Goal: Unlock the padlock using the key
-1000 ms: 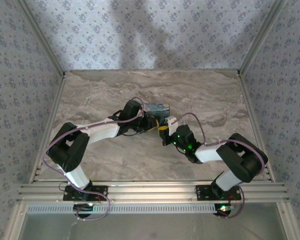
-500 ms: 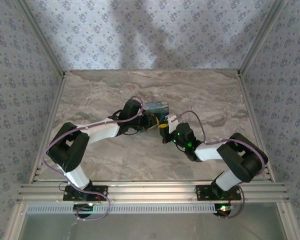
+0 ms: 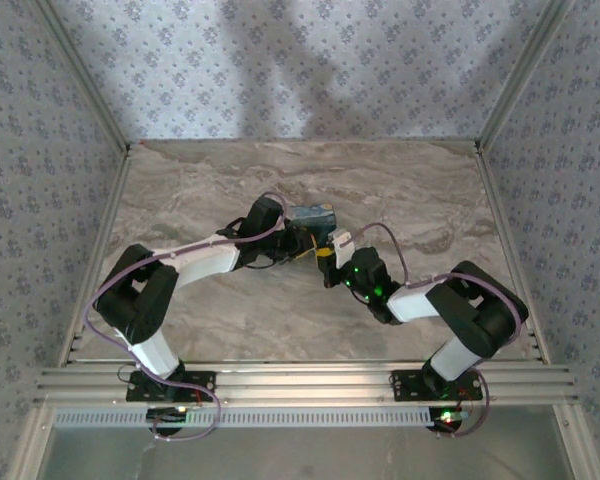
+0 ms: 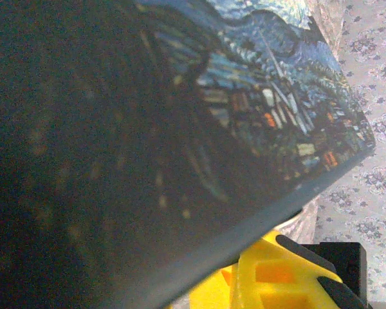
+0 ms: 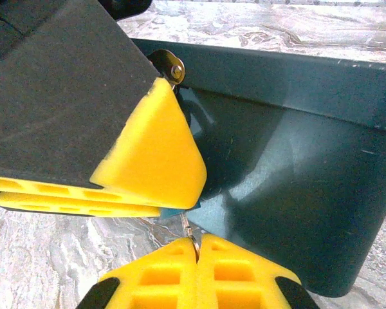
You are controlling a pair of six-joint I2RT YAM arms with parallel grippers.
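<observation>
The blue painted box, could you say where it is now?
The blue night-sky-painted box sits mid-table in the top view, just beyond the left gripper and right gripper.

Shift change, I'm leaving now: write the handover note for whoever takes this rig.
Left gripper: at the dark blue night-sky painted box; grip unclear.
Right gripper: shut on a thin silvery metal piece, probably the key, beside the box wall.
Small brass fitting at the box rim; cannot tell whether it is the padlock.
Done: key apparently in hand. Left: insert, turn, open the lock.
</observation>
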